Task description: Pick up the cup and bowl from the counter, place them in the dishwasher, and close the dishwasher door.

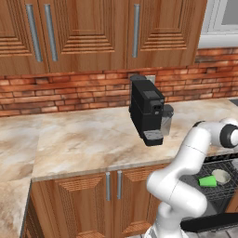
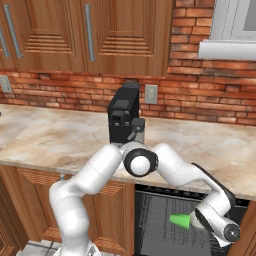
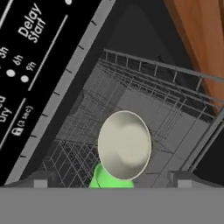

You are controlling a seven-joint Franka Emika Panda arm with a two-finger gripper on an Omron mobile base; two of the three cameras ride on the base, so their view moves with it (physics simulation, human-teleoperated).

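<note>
Progress first: both dishes are off the surface and lie in the rack of the dishwasher, so the two placings look done to me. What is left, as I judge it, is the closing of the dishwasher door, which hangs open below my arm in the left base view, a dark panel with a pale strip along its edge.

Going left to right in that view, the coffee machine stands on the marbled stone, apart from any task item, and then the cup lies on its side in the rack with the bowl just beside it on the right. In the right base view the cup tapers to the left, so its long axis runs roughly across the rack and its mouth faces right, toward my wrist. The bowl sits hollow side up in the hand view, its rim tilted a little, with the green cup touching or overlapping its lower edge; I cannot tell which.

My pincer has its jaws spread nearly as wide as they go and has hold of nothing; its two tips stand either side of the dishes below. It hangs above the rack, near the wooden cabinet side.
</note>
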